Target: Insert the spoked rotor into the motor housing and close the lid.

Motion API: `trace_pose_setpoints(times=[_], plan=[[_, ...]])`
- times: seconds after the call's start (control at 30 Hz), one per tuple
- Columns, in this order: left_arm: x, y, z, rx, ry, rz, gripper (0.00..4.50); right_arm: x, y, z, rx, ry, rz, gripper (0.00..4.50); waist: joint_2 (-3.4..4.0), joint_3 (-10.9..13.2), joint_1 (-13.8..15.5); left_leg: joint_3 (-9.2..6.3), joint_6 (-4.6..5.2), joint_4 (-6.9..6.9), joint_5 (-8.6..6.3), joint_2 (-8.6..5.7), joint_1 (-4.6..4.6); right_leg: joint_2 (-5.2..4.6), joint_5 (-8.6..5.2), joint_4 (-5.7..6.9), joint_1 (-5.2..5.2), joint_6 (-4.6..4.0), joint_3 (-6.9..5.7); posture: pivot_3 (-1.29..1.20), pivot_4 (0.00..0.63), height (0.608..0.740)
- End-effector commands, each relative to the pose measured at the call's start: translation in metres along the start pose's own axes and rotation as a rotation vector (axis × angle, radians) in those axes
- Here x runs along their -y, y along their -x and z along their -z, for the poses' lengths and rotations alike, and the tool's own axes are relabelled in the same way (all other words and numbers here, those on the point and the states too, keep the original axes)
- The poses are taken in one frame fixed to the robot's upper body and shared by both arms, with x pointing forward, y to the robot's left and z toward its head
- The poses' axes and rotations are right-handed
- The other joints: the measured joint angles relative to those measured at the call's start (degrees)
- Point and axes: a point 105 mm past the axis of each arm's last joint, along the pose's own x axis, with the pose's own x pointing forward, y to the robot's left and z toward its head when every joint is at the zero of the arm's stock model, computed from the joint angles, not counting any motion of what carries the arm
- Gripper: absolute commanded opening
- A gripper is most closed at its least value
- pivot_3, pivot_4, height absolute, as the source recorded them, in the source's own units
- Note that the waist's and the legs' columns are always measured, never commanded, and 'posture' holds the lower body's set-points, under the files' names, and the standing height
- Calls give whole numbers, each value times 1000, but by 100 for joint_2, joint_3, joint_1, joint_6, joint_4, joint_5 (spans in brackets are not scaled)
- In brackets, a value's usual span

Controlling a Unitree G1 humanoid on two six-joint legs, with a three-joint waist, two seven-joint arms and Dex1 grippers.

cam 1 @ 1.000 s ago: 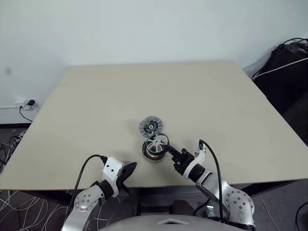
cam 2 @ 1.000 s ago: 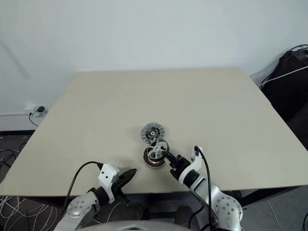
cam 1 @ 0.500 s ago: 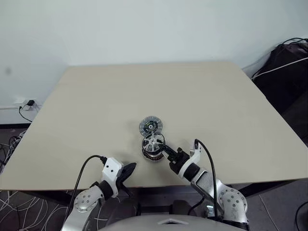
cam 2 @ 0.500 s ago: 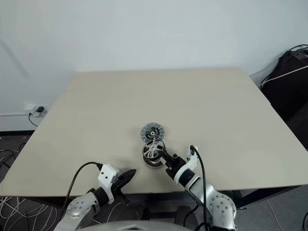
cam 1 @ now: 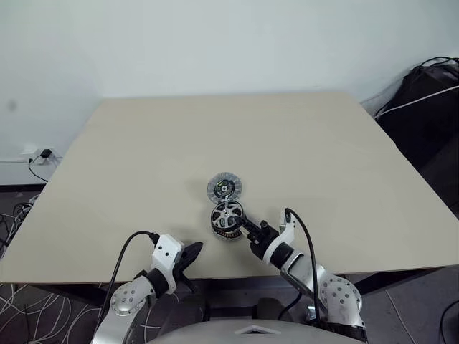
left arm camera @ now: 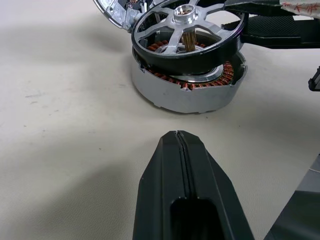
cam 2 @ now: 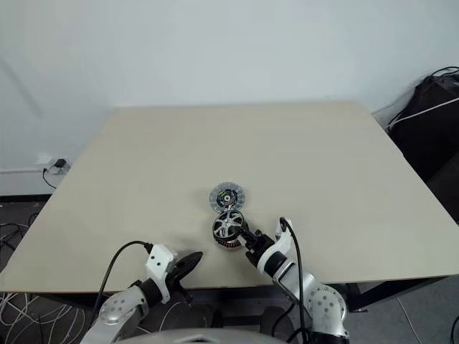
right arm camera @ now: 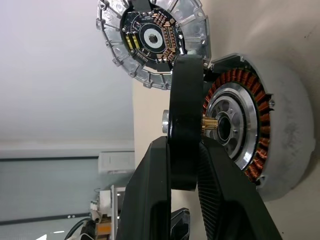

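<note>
the right gripper, clamped on the spoked rotor, holds it just above the motor housing, unseated; the lid lies beside the housing, unfitted, and the left gripper idles clenched on nothing.

A broad, pale beige counter carries two things near its front edge. A round silver-walled motor housing with copper-brown windings lies flat on it. Just behind it lies a round silver-grey lid with a dark centre, face up.
</note>
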Motion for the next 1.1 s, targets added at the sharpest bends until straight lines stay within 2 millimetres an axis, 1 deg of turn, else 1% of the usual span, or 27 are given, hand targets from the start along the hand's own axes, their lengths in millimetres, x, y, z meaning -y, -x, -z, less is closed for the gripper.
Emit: trace_pose_setpoints(times=[0.03, 0.07, 0.2, 0.3, 0.33, 0.4, 0.63, 0.77, 0.8, 0.9, 0.97, 1.0, 1.03, 1.1], plan=[[-2, 0, -12, 39, -33, 0, 0, -10, -3, -2, 6, 13, -40, 1157, -1, -1, 0, 0, 0, 0, 0, 0, 0, 0, 0, 0, 0, 0, 0, 0, 0, 740], [-2, 0, -12, 38, -33, 1, 0, -10, -2, -2, 5, 14, -39, 1391, -1, -1, -1, 0, 0, 0, 0, 0, 0, 0, 0, 0, 0, 0, 0, 0, 0, 740], [-1, -1, -12, 37, -31, 4, 0, -10, 0, -2, 4, 20, -35, 2723, -2, -1, 0, 0, 0, 0, 0, 0, 0, 1, 0, 0, 0, 0, 0, 0, 0, 740], [-1, -1, -13, 38, -32, 8, 0, -13, 5, -6, 13, 48, -37, 3722, -2, -5, 2, 0, 0, 0, 0, 0, 0, 1, 1, 0, 0, 1, 0, 0, 0, 740], [-1, -1, -13, 38, -32, 8, 0, -13, 7, -7, 17, 59, -35, 3983, -4, -6, 3, 0, 0, 1, 0, 0, 0, 1, 1, 0, 0, 1, 0, 0, 0, 740], [-1, -1, -13, 38, -32, 9, 0, -15, 10, -10, 26, 80, -34, 3983, -7, -8, 8, 0, 0, 2, 0, 0, 0, 0, 1, 0, 2, 1, 0, 0, 0, 740], [1, -2, -13, 37, -32, 21, 0, -33, 24, -25, 80, 191, -67, 3983, -9, -9, 0, 0, 1, 5, 0, 0, 1, -1, 0, 2, 3, 1, 0, 0, 0, 740], [1, -4, -13, 39, -33, 28, 0, -36, 26, -31, 94, 315, -29, 3983, -10, -10, 5, 1, 1, 5, 0, 0, 1, -1, 0, 2, 4, 1, 0, 0, 0, 740], [1, -4, -14, 39, -34, 30, 0, -35, 26, -34, 103, 386, -3, 3983, -10, -10, 6, 1, 1, 6, 1, -1, 1, -1, 0, 2, 4, 1, 0, 0, 0, 740], [1, -5, -14, 43, -35, 35, 0, -34, 20, -40, 116, 835, 107, 3983, -10, -10, 4, 7, 2, 9, 1, -2, 2, 1, 2, 1, 4, 5, 2, 0, 0, 740], [2, -5, -15, 44, -37, 37, 0, -34, 14, -37, 113, 1028, 112, 3983, -22, -16, 9, 16, 4, 14, 3, -4, 3, 23, 5, 1, 6, 10, 3, 0, 0, 740], [2, -5, -15, 48, -36, 38, 0, -35, 10, -34, 104, 1106, 102, 3571, -27, -19, 8, 15, 5, 14, 3, -3, 9, 25, 5, 1, 11, 10, 3, 0, 0, 740], [2, -6, -16, 50, -35, 37, 0, -36, 6, -31, 99, 1163, 94, 3378, -30, -20, 7, 14, 4, 13, 3, -1, 14, 26, 5, 2, 15, 10, 3, 0, 0, 740], [2, -6, -16, 51, -38, 37, 0, -37, -2, -27, 94, 1261, 80, 2712, -35, -21, 7, 13, 4, 12, 3, 4, 22, 31, 5, 3, 22, 9, 4, 0, 0, 740]])
